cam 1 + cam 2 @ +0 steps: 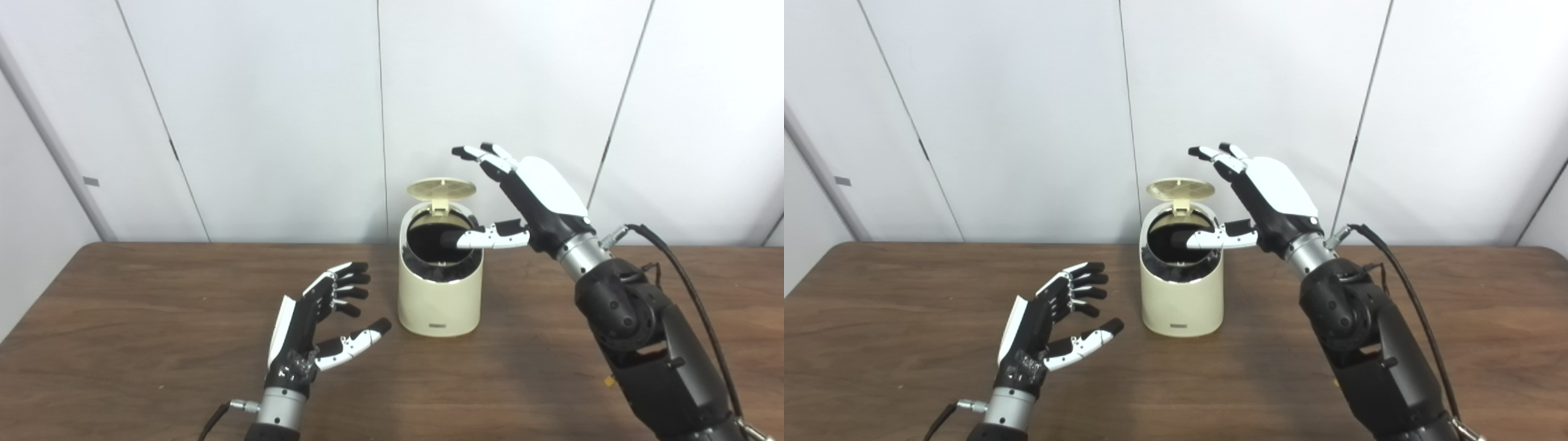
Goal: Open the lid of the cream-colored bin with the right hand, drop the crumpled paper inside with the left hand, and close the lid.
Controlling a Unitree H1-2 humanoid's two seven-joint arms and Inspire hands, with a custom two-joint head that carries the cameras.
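The bin (pixel 439 288) stood with its lid (pixel 441 188) raised. The right hand (pixel 531 196) hovered beside it, fingers spread. The left hand (pixel 318 321) waited near left, fingers apart, empty.

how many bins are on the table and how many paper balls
1 bin, cream-colored, mid-table with its lid raised. 0 paper balls visible: the left hand and right hand are both empty; one may lie hidden in the bin's dark interior.

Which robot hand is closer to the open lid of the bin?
The right robot hand, raised beside the lid with its thumb over the cream-colored bin opening. The left robot hand is open, low, near the table.
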